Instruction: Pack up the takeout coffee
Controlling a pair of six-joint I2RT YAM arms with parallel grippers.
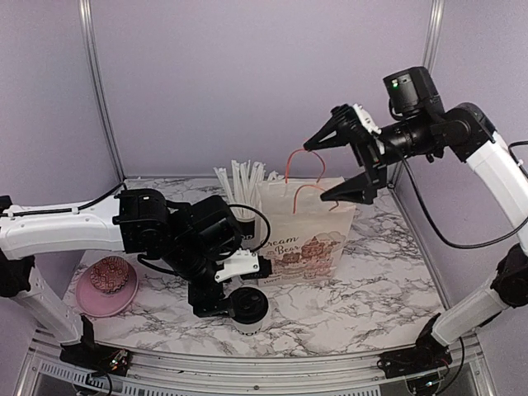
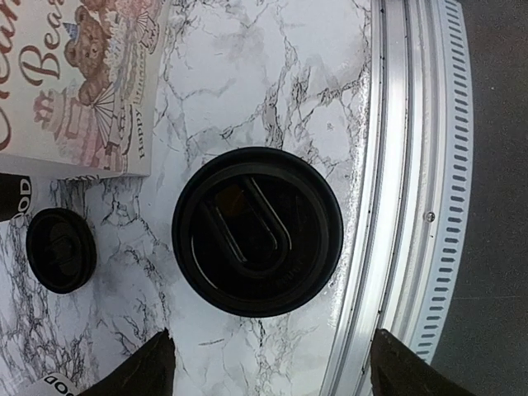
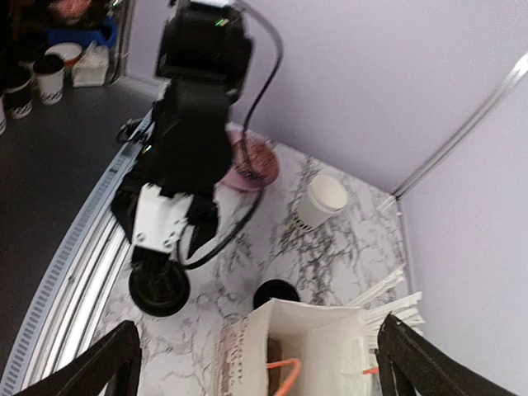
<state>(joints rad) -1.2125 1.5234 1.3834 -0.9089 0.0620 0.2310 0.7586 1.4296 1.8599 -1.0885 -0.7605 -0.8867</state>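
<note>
One takeout coffee, a white cup with a round black lid, stands near the table's front edge. My left gripper hovers just beside and above it, open, and the lid lies ahead of its fingertips, not between them. A second takeout coffee stands next to the paper bag, its lid showing by the bag's corner. My right gripper hangs open high above the bag's open mouth, with nothing in it.
The bag has orange handles standing up. White straws stick up behind it. A pink bowl sits at the left. A white-topped cup stands further back. The metal table rail runs close to the near coffee.
</note>
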